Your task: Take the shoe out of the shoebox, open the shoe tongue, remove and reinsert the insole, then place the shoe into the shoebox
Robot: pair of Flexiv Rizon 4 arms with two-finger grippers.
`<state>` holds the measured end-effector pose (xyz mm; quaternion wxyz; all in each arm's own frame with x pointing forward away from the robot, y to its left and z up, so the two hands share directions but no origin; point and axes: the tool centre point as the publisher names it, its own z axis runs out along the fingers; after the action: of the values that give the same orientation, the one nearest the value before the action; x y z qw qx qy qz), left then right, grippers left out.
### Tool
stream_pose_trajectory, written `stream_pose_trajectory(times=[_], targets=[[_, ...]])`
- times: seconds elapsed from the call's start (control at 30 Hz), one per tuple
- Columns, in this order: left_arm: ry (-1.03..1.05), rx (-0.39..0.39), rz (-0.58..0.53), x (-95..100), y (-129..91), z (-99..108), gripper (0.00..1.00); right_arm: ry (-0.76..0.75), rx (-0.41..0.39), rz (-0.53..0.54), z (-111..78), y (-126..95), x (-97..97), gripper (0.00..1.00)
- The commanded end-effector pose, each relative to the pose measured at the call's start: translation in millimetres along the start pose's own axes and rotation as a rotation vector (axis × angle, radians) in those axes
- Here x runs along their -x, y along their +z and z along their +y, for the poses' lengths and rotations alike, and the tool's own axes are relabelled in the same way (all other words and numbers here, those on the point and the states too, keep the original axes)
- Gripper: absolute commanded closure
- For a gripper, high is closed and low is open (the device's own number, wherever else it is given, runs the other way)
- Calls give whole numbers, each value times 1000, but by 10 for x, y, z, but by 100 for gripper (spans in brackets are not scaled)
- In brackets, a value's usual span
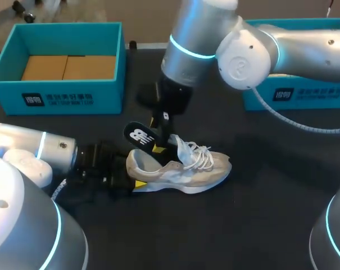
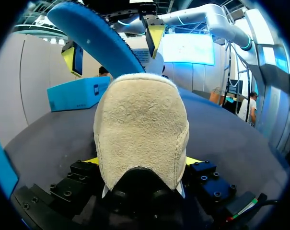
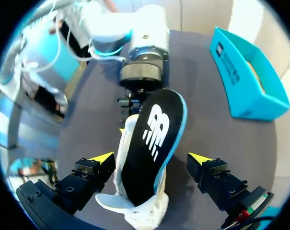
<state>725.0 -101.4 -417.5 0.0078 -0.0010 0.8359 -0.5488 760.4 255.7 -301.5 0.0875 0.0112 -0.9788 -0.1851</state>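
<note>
We count 1 shoe (image 1: 186,171), a pale beige suede sneaker with a white sole and loose white laces (image 1: 198,154). It lies on its sole near the middle of the black worktop (image 1: 271,225), with its toe toward our right side and its heel toward our left arm.

There is 1 insole (image 1: 140,135), black on top with a white logo and blue underneath. It sticks up out of the shoe's opening and leans back over the heel.

Our left gripper (image 2: 141,162) sits at the heel. Its fingers (image 2: 91,160) seem to press the heel from both sides, though the shoe hides most of the contact.

Our right gripper (image 3: 152,158) hangs over the shoe with its fingers (image 3: 102,157) spread wide. The insole rises between them and touches neither.

2 teal shoeboxes stand along the far side. The left shoebox (image 1: 57,90) shows brown card inside, and the right shoebox (image 1: 304,95) is partly behind our right arm.
</note>
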Motion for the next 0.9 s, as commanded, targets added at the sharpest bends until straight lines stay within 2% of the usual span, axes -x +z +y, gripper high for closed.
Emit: stream_pose_trajectory(times=[0.03, 0.07, 0.1, 0.33, 0.43, 0.67, 0.9], targets=[[0, 4, 1, -3, 2, -1, 100, 60, 103, 31, -57, 33, 15, 0], [0, 4, 1, -3, 2, -1, 100, 67, 110, 33, -61, 30, 10, 0], [0, 4, 1, -3, 2, -1, 100, 101, 151, 47, -60, 11, -9, 0], [0, 4, 1, -3, 2, -1, 100, 140, 174, 133, 18, -94, 10, 0], [0, 4, 1, -3, 2, -1, 100, 147, 217, 169, 37, -118, 18, 0], [0, 4, 1, -3, 2, -1, 100, 161, 284, 268, 10, -60, 14, 0], [0, 4, 1, -3, 2, -1, 100, 163, 302, 366, -9, -26, -26, 0]])
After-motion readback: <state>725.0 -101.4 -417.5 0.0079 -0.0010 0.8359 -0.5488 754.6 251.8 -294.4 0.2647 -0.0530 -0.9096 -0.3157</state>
